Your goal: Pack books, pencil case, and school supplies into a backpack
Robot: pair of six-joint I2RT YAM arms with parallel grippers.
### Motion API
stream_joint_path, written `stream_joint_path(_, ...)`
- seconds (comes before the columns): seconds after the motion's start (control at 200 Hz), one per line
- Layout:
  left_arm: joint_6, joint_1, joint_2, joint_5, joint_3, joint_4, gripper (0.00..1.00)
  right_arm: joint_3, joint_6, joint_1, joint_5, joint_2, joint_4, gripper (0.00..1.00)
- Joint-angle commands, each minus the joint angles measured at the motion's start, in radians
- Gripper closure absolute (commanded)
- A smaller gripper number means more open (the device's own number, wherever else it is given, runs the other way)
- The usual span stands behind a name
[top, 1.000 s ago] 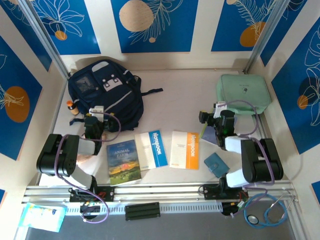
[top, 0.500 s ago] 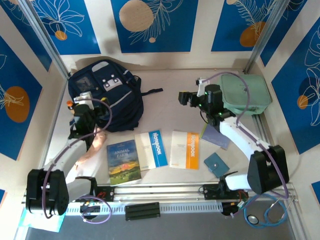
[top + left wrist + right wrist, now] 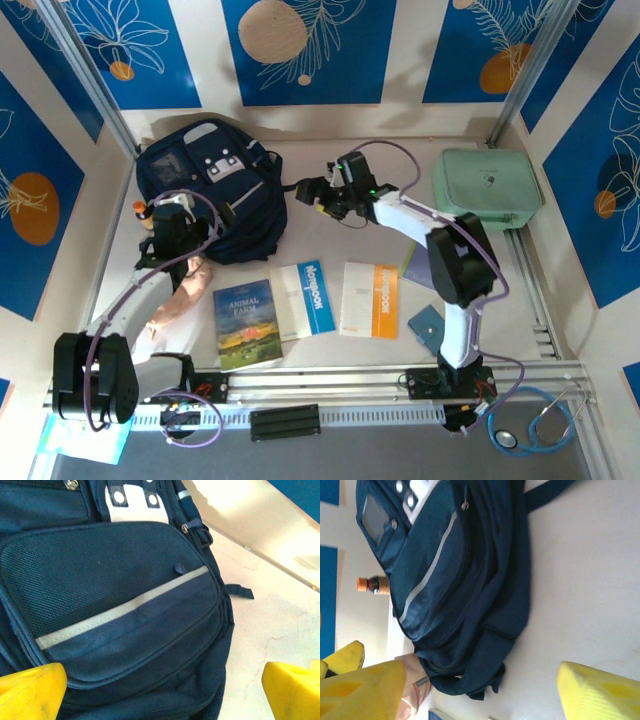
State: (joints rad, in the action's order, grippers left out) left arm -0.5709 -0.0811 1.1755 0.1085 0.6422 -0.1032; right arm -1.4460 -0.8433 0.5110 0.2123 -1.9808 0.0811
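One large navy-blue fabric backpack (image 3: 212,190) with pale grey patches and a thin light stripe lies at the far left of the pale worktop (image 3: 350,225), a dark strap trailing off its right side. Three thin paperback books sit in a row near the front edge. They are a green-landscape "Animal Farm" (image 3: 245,325), a white one with a blue band (image 3: 305,298) overlapping its right edge, and a white one with an orange band (image 3: 370,300) just beside that. One small teal-blue square booklet (image 3: 432,328) lies to the right of the row, close to the right arm's base. One mint-green rounded case (image 3: 487,188) rests at the far right, well apart from the backpack, and one small orange-capped bottle (image 3: 140,210) stands just beside the backpack's left edge. There are two arms. The left gripper (image 3: 162,692) hangs over the backpack's front pocket with its yellow fingers (image 3: 30,690) spread wide and nothing between them. The right gripper (image 3: 481,680) reaches across the middle of the worktop toward the backpack's right side, near the strap. Its yellow fingers (image 3: 600,690) also stand apart and hold nothing, with the backpack and bare worktop showing between them.
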Motion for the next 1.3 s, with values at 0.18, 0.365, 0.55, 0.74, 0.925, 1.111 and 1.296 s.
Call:
stream_joint_path(0.18,0.012,-0.005,0.014,0.060,-0.002,0.047,0.00,-0.281,-0.130,0.034,0.079,-0.261,0.100,0.43)
stream_joint_path(0.365,0.020,-0.005,0.040,0.080,0.003,0.062,0.00,-0.456,-0.117,0.046,0.081,-0.401,0.173,0.51)
stream_joint_path(0.55,0.033,-0.005,0.067,0.084,0.016,0.066,0.00,-0.540,-0.114,0.055,0.058,-0.477,0.214,0.59)
stream_joint_path(0.74,0.058,-0.005,0.132,0.171,0.050,0.043,0.00,-0.596,-0.093,0.055,0.115,-0.527,0.206,0.81)
stream_joint_path(0.925,0.062,-0.006,0.225,0.264,0.091,0.022,0.00,-0.519,-0.070,0.042,0.086,-0.445,0.158,1.00)
stream_joint_path(1.111,0.065,-0.037,0.302,0.419,0.131,-0.002,0.00,-0.304,-0.016,0.003,0.016,-0.248,0.072,1.00)
stream_joint_path(1.296,0.054,-0.101,0.325,0.389,0.132,-0.019,0.00,-0.073,0.001,-0.060,-0.054,-0.052,0.008,1.00)
